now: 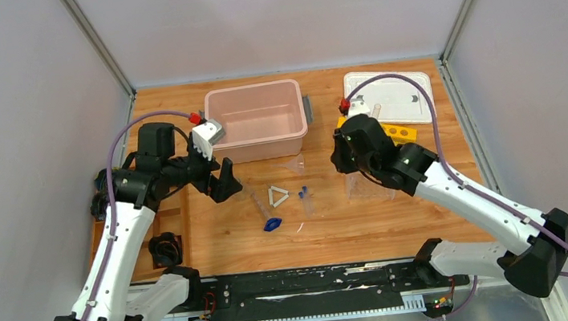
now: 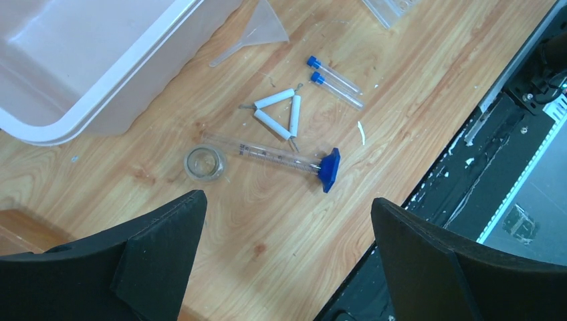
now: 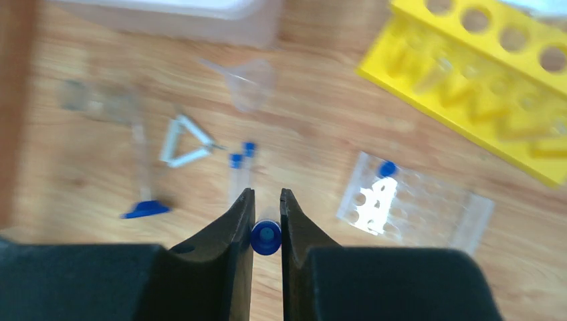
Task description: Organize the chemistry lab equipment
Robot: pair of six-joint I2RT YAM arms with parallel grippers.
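We look down on a wooden table (image 1: 338, 235) closed in by plain grey walls (image 1: 280, 15), with metal posts (image 1: 97, 40) at the back corners and a black rail (image 1: 303, 283) along the near edge. The wood is scuffed and flecked with white.

A pink bin (image 1: 256, 119) sits at the back middle and a white lid (image 1: 389, 96) at the back right, with a yellow rack (image 1: 400, 132) just in front of the lid. A clear rack (image 1: 369, 187) lies near it, under the right arm.

Mid-table, near one another, lie a funnel (image 2: 257, 30), a white triangle (image 2: 281, 114), two capped tubes (image 2: 334, 80), a small beaker (image 2: 204, 163) and a measuring cylinder with a blue base (image 2: 329, 169).

The left gripper (image 2: 287, 254) hangs above them, its fingers spread wide and holding nothing. The right gripper (image 3: 267, 194) pinches a blue-capped tube (image 3: 266, 239) above the table, beside the clear rack.
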